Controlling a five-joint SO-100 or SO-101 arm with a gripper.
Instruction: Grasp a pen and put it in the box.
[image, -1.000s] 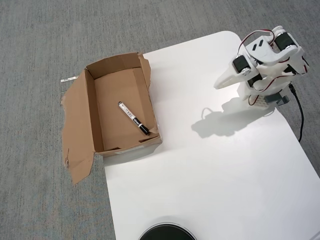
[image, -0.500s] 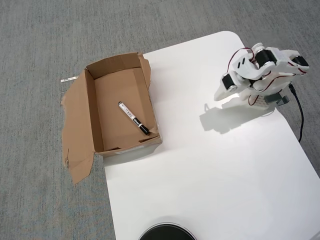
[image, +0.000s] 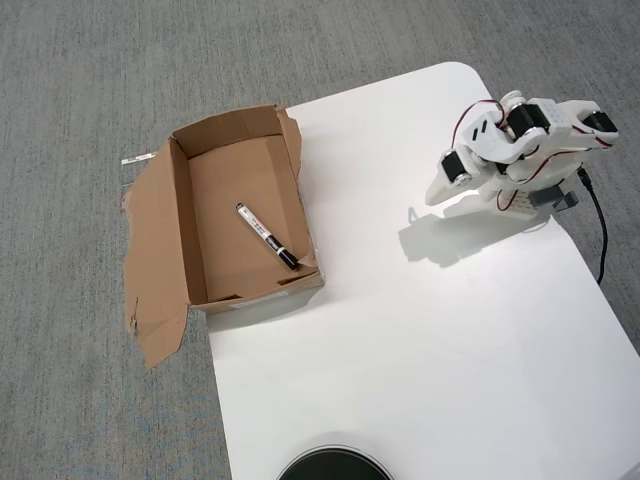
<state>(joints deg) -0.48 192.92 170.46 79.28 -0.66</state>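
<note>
The pen (image: 267, 236), white with a black cap, lies diagonally on the floor of the box (image: 184, 222), its cap toward the near right corner. The brown cardboard box sits at the table's left edge, with its wide flap spread flat to the left over the carpet. My gripper (image: 433, 200) is on the folded white arm at the table's far right, well apart from the box. It points down-left just above the table, holds nothing, and its fingers look closed together.
The white table (image: 400, 350) has a rounded far corner and overhangs grey carpet. A black cable (image: 600, 235) runs along the right edge by the arm's base. A dark round object (image: 333, 466) shows at the bottom edge.
</note>
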